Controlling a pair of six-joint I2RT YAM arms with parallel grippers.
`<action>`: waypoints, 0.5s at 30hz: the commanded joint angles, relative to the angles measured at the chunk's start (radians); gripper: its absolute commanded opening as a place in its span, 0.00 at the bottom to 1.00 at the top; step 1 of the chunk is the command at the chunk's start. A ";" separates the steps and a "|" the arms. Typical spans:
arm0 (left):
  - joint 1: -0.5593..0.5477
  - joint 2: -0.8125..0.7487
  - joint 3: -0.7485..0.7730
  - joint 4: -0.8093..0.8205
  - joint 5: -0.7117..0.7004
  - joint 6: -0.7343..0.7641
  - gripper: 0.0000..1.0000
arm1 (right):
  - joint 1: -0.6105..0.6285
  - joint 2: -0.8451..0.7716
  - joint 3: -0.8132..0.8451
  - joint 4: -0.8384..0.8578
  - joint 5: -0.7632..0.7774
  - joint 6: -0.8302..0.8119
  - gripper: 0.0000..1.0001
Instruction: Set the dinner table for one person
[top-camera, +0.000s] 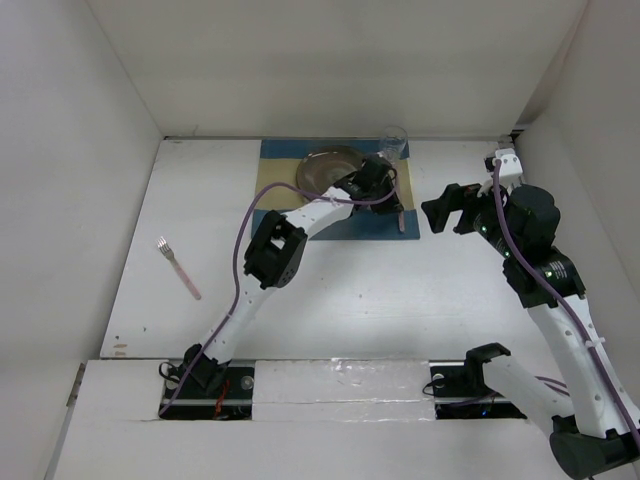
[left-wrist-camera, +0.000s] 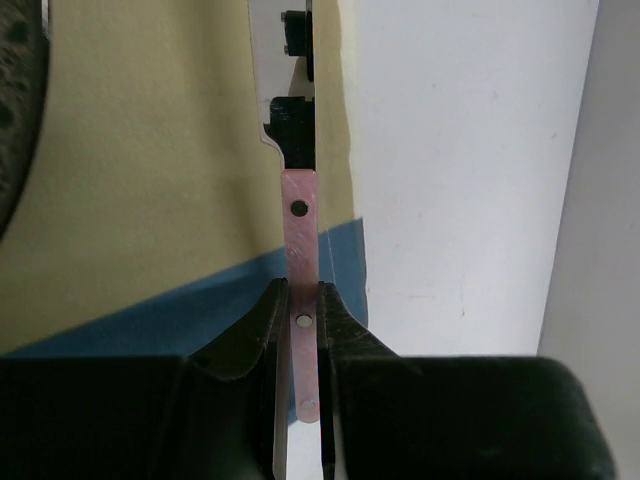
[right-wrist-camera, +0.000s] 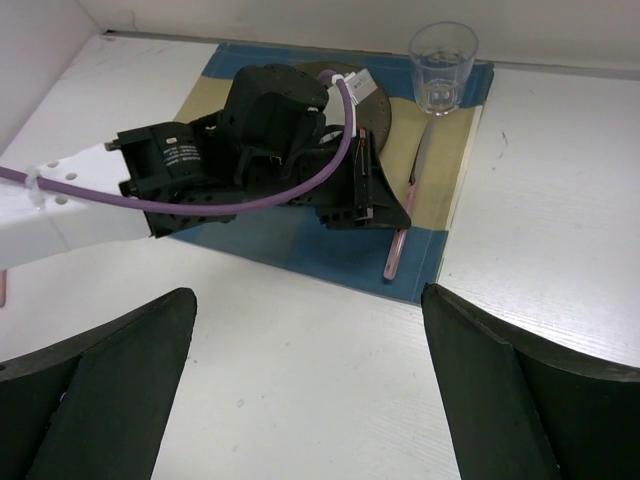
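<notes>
Two arms work over the white table (top-camera: 400, 290) that fills the whole floor of the scene. L gripper (left-wrist-camera: 300, 296) is clamped on a pink knife (left-wrist-camera: 299, 225) at the mat's (top-camera: 275, 185) right edge. R gripper (top-camera: 447, 212) hovers nearby, jaws wide apart, holding nothing.

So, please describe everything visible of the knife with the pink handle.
The knife has a flat pink handle with three small rivets and a silvery metal blade. The shut left pincer pinches the handle from both sides. The knife runs lengthwise along the right edge of the placemat, blade toward the glass.
</notes>
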 joint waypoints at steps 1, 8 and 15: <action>0.014 0.010 0.073 0.056 0.021 -0.010 0.00 | -0.004 -0.012 0.004 0.013 -0.011 -0.010 1.00; 0.033 0.050 0.093 0.056 0.043 -0.001 0.00 | 0.005 -0.012 0.004 0.013 -0.002 -0.010 1.00; 0.033 0.072 0.093 0.076 0.081 -0.029 0.00 | 0.005 -0.021 0.004 0.022 -0.002 -0.010 1.00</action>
